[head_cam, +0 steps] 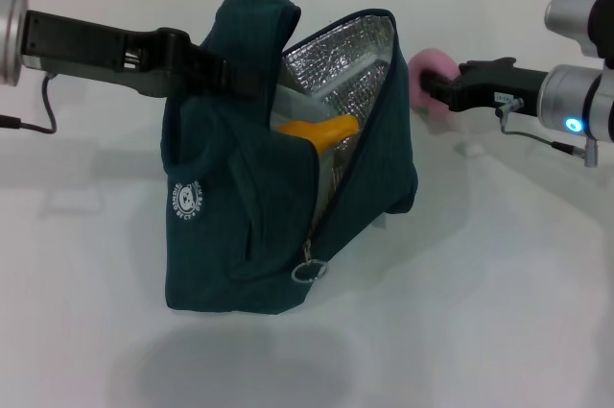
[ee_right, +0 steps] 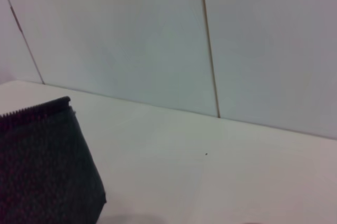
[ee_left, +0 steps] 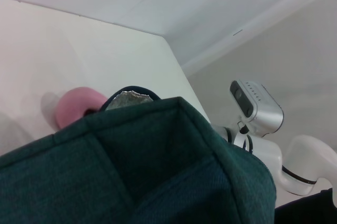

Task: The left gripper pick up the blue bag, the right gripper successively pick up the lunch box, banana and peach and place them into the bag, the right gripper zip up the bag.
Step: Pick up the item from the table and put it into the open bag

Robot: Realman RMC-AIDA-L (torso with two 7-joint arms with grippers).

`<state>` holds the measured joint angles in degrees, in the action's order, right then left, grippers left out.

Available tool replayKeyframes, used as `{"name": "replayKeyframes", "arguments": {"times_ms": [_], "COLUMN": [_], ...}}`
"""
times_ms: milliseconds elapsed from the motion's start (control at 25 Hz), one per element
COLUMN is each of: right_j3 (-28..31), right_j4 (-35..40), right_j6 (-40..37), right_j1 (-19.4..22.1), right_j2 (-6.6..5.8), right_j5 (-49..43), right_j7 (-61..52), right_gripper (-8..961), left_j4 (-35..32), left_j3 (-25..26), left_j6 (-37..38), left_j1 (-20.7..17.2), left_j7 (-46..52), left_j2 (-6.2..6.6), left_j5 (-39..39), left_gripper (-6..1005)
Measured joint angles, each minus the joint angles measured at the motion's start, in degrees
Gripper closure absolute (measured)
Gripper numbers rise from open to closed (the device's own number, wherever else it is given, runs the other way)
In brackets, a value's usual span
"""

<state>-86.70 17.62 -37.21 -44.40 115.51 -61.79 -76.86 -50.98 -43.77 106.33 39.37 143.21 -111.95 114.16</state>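
Teal-blue fabric fills the middle of the head view: the blue bag (head_cam: 251, 199) stands on the white table (head_cam: 499, 312) with its mouth open, silver foil lining (head_cam: 341, 55) showing inside. The left gripper (head_cam: 238, 79) reaches in from the left and its jaws are clamped on the bag's upper edge, near a soft handle, holding that side up. Inside the opening lies the banana (head_cam: 317, 131), its yellow end poking out, and just behind it the pale rim of the lunch box (head_cam: 309, 98) is partly visible against the lining. A ring-pull zipper (head_cam: 308, 270) hangs low on the bag's front, the zip undone; a round white logo (head_cam: 192, 204) sits on the side panel. The right gripper (head_cam: 434, 89) is to the right of the bag, apart from it, with its jaws closing around the peach (head_cam: 431, 78), a pink ball on the table. In the left wrist view, the peach (ee_left: 78, 106) shows beyond the bag's rim.
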Motion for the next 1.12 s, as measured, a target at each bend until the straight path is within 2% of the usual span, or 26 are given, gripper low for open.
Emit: {"name": "replayKeyframes", "arguments": {"times_ms": [120,240,320,480,600,680,840,1120], "right_j3": [0.2,2.0,5.5,16.5,22.9,24.9,21.4,7.5], "right_j4": [2.0,7.4,11.4,14.0,12.9,11.8,11.3,11.2], "right_j6": [0.0,-0.7,-4.0,-17.3,-28.1,-35.1,-42.9,-40.1], "right_j1": [1.4,5.4,8.9,13.1,13.8,13.6,11.7,5.1], "right_j2": [-0.11,-0.21,-0.21,0.00,0.01,-0.03,0.13,0.31], "right_j5": [0.1,0.2,0.2,0.4,1.0,1.8,2.2,1.9], "right_j7": [0.0,0.0,0.7,3.4,3.8,3.8,3.2,1.8], "right_gripper": [660,682,692,711,735,754,782,836], "left_j4": [0.0,0.0,0.0,0.0,0.0,0.0,0.0,0.0], "left_j3": [0.0,0.0,0.0,0.0,0.0,0.0,0.0,0.0], "left_j6": [0.0,0.0,0.0,0.0,0.0,0.0,0.0,-0.2], "left_j1": [-0.1,-0.2,-0.3,-0.6,-0.7,-0.7,-0.6,-0.6], "left_j7": [0.0,0.0,0.0,-0.1,-0.1,-0.1,-0.2,-0.2], "left_j2": [0.00,-0.01,-0.01,-0.01,-0.04,-0.09,-0.16,-0.19], "left_j5": [0.0,0.0,0.0,0.0,0.0,0.0,0.0,0.0], "left_gripper": [963,963,963,963,963,963,963,963]}}
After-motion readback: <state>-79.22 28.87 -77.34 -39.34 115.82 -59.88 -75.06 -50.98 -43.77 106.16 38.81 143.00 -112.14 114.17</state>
